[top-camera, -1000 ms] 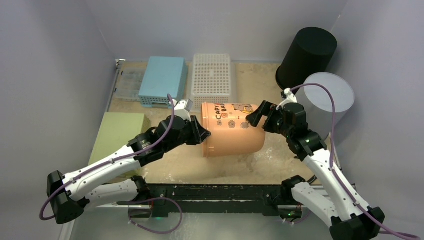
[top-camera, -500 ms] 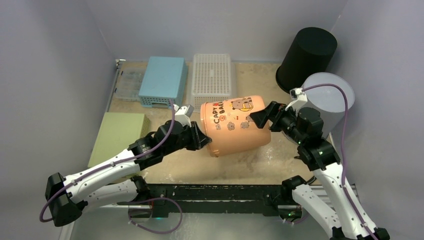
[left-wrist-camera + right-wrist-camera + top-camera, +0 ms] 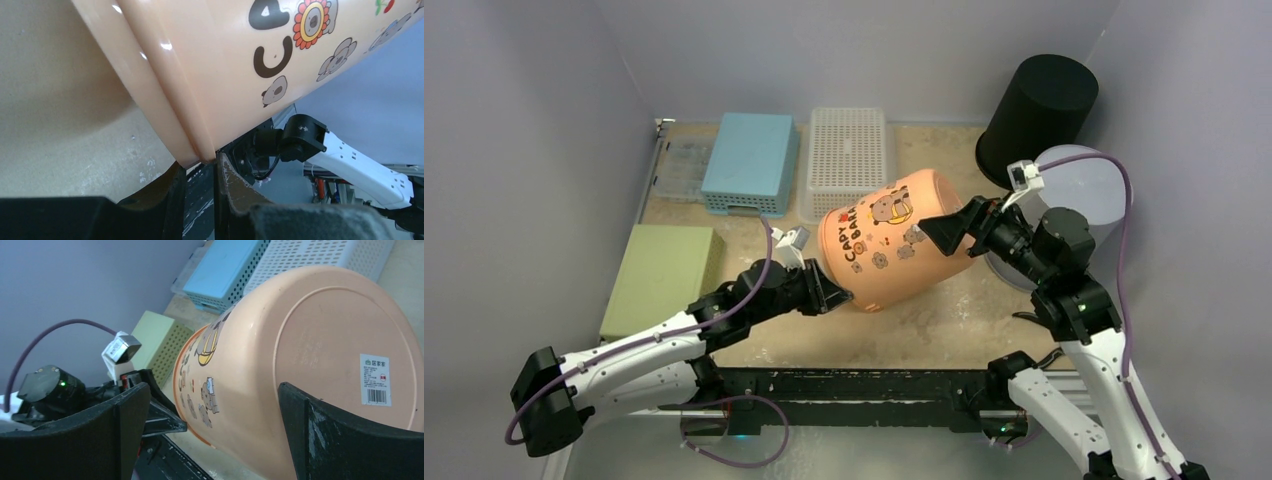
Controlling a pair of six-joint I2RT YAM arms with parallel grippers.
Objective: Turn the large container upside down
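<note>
**A:** Where is the large container [image 3: 879, 250]?

**B:** Above mid-counter [image 3: 944, 330], tipped over at a slant. Its open mouth is low and points toward the left arm. Its flat base is raised and faces the right arm, and the printed side is turned upward.

**A:** What is the left claw [image 3: 200, 167] doing?

**B:** It is closed almost all the way, pinching the rim at the lowest part of the mouth. The wrist view shows the lip caught between the two fingers.

**A:** Is that rim resting on the counter?

**B:** I cannot tell whether they touch.

**A:** And the right claw [image 3: 214, 390]?

**B:** It is spread fully wide and grips nothing. It sits at the raised base, with a finger on either side of that end. I cannot tell whether either finger touches the plastic.

**A:** What else is there?

**B:** A blue basket [image 3: 749, 160] and a white basket [image 3: 848, 160] lie behind the container. A black bin [image 3: 1036, 115] stands in the far right corner.
</note>
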